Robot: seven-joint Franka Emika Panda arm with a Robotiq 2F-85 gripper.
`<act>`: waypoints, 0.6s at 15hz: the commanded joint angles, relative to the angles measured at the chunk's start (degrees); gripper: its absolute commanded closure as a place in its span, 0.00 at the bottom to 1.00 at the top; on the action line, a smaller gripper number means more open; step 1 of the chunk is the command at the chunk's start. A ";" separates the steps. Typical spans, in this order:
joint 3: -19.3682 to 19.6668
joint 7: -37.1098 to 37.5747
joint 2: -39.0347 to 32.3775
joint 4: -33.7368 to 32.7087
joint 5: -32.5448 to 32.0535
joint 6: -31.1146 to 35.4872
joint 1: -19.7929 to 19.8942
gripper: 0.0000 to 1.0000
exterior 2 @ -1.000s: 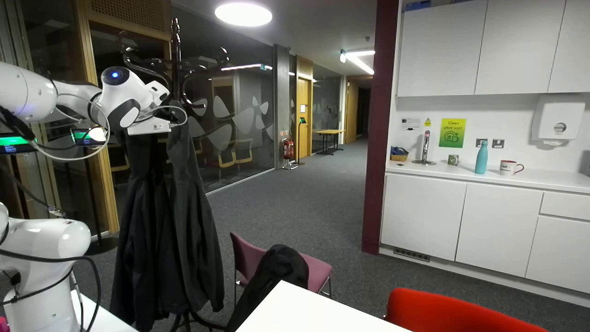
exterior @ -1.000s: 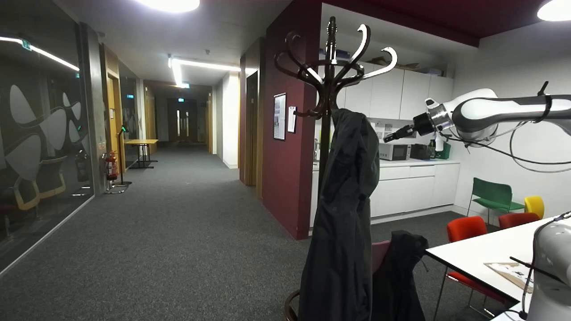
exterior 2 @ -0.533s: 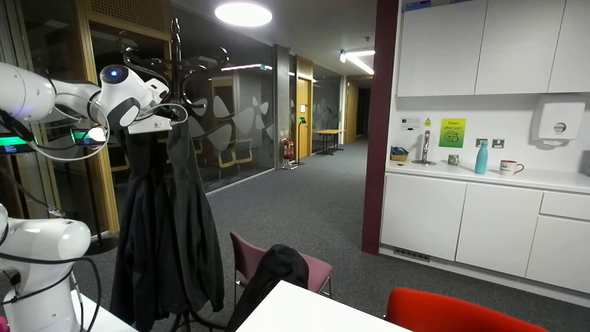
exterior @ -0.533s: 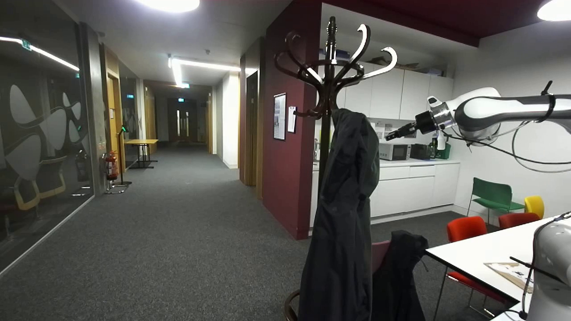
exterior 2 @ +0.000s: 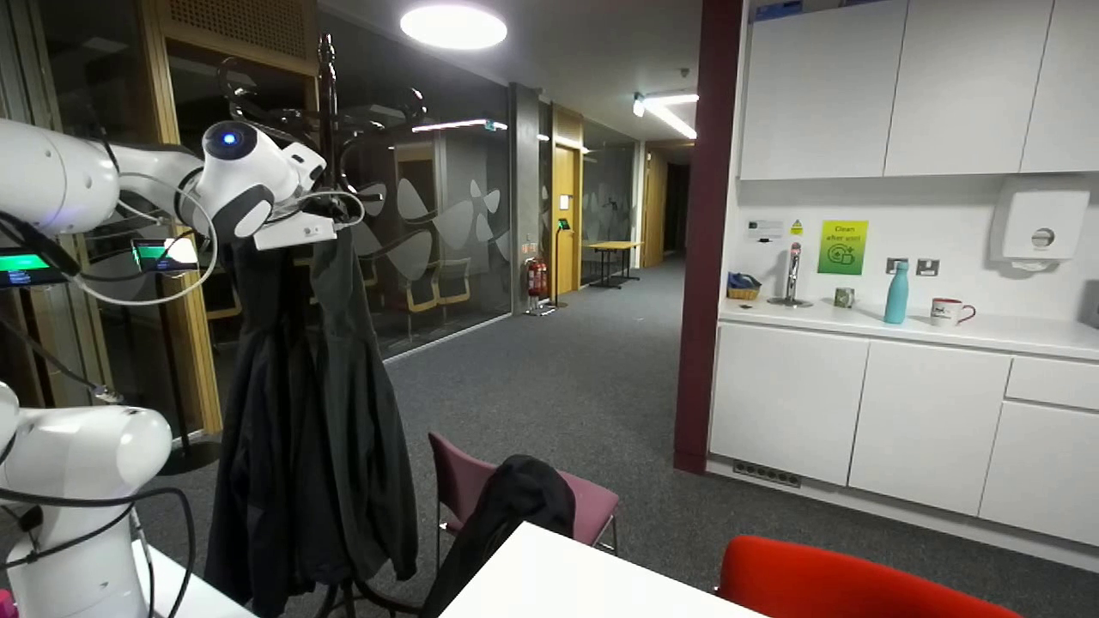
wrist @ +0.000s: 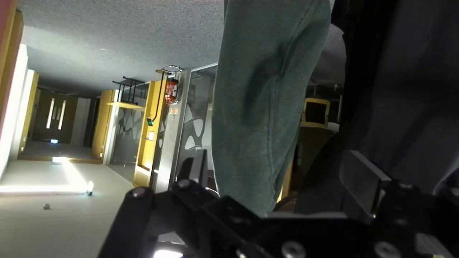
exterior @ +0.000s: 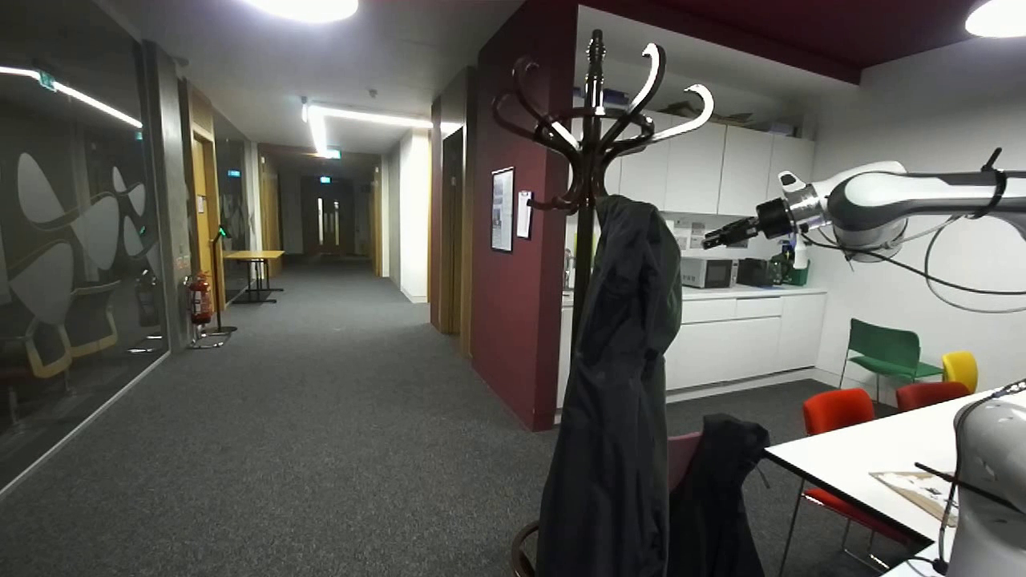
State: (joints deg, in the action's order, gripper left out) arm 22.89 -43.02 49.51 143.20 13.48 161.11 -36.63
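My gripper (wrist: 281, 171) stands open in the wrist view, its two finger pads (wrist: 362, 177) wide apart with nothing held. Beyond and between them hangs a grey-green coat (wrist: 258, 107); a black coat (wrist: 398, 89) fills the right side. The floor is at the top of that view. In an exterior view the gripper (exterior: 708, 239) points toward the coat stand (exterior: 591, 148), with a visible gap between it and the dark coat (exterior: 613, 385). In another exterior view the arm's wrist (exterior 2: 258, 184) hides the fingers and covers the tops of the coats (exterior 2: 343, 386).
A white table (exterior 2: 567, 584) stands near the arm base, with a red chair (exterior 2: 841, 575) and a purple chair (exterior 2: 464, 476) draped with a black garment (exterior 2: 524, 502). A kitchen counter (exterior 2: 859, 330) holds a turquoise bottle (exterior 2: 896, 293) and mugs. A microwave (exterior: 709, 272) is behind the gripper.
My gripper has drawn back a little from the coat stand, to the right and slightly upward in an exterior view. Its jaws stay open. The coats and furniture have not moved.
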 commanded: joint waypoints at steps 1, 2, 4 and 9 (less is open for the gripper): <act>3.94 -4.22 -0.08 -1.58 -0.30 2.32 -4.69 0.00; 4.72 -4.82 -0.42 -2.06 -0.19 2.18 -5.58 0.00; 6.18 -5.88 -0.63 -2.50 0.00 2.18 -7.35 0.00; 9.12 -7.62 -1.40 -4.17 0.08 1.87 -11.34 0.00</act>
State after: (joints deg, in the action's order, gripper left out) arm 30.07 -48.36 49.36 141.44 13.49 161.34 -44.69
